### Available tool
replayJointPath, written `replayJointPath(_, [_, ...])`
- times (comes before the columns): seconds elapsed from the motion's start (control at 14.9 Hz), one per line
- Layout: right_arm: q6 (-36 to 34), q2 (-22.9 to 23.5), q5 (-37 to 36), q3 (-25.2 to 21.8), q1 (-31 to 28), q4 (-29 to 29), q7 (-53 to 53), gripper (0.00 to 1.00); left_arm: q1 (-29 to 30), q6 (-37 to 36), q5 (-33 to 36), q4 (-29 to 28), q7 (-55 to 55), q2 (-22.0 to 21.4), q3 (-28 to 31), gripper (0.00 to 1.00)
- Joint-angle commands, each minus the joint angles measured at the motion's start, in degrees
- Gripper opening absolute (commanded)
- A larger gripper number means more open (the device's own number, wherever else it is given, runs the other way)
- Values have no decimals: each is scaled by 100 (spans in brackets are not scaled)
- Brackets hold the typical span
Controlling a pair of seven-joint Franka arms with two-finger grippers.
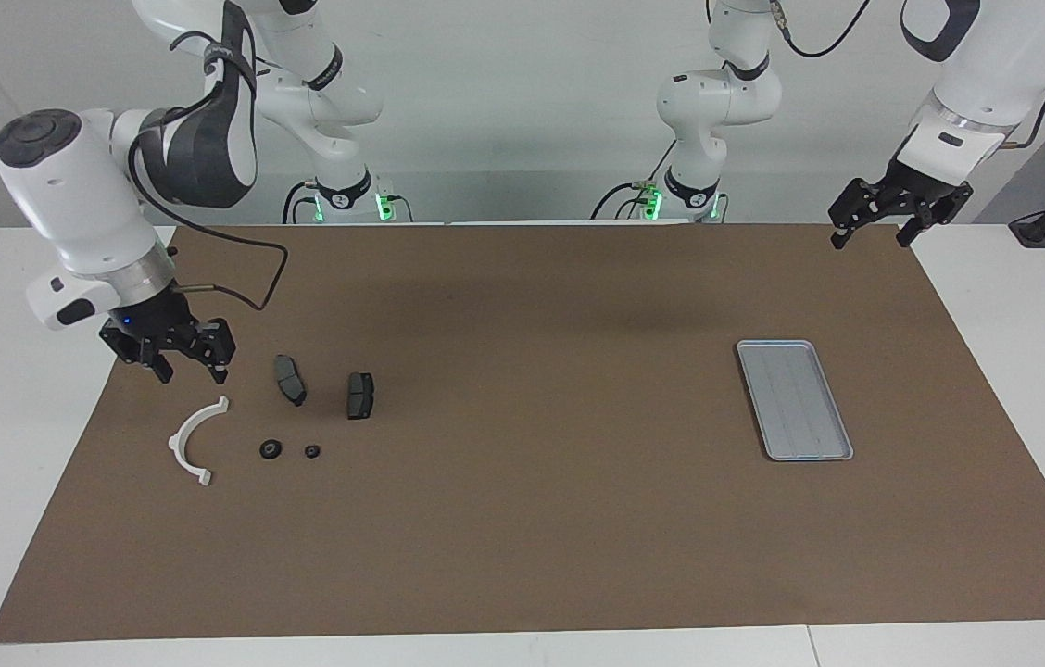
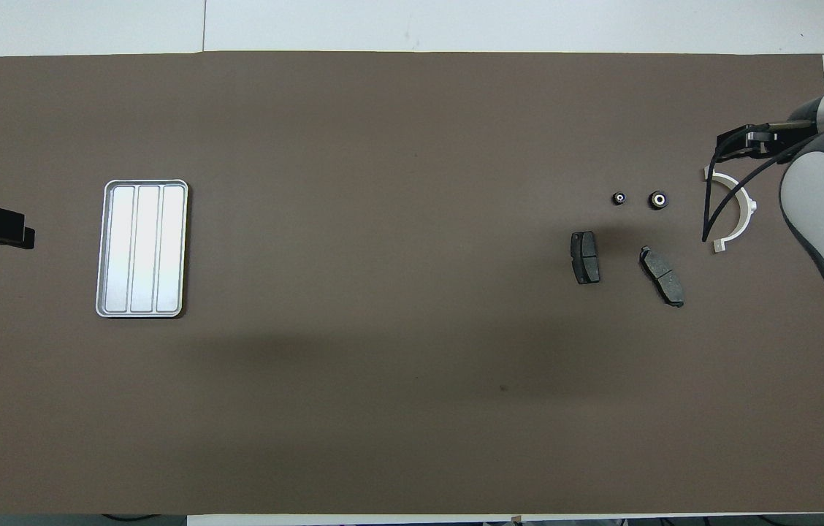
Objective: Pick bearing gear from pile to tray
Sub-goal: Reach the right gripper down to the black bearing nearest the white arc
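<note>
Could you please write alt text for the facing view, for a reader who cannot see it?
The right gripper, open and empty, hangs just above the white half-ring bracket in a pile with two brake pads and two small black round parts on a brown mat. The grey tray lies empty toward the left arm's end, where the open left gripper waits.

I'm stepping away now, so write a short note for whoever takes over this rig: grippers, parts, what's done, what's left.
Left gripper: open, waiting over the middle of the mat's short edge near the tray.
Right gripper: open, holds nothing, over the mat beside the pile.
Pile: white bracket, two brake pads, two small black round parts.
Done: nothing; tray empty.
Left: pick a round part, carry it to the tray.
</note>
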Motion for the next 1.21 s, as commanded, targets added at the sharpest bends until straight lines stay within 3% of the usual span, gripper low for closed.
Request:
replayJointPath(0.0, [613,189,116,34,-31,-349,-112,94,-40,-118,-63,169,-98,153,24,100])
replayJointPath(0.27, [1054,619,81,34,-13,-456,-113,94,-23,-161,-36,73,-98,153,95,100])
replayJointPath(0.4, [1125,699,81,34,5,-482,-104,85,-31,-153,-71,29,-116,136,77,100])
replayJointPath(0.6, [1273,813,63,34,66,-482,-69,85,-66,-39,-71,-76,-703,83,-142,100])
replayJointPath(1.14, [1599,1191,37,69,225,-465,108,84,-163,700,-98,-1210,-1391,-515,-275,100])
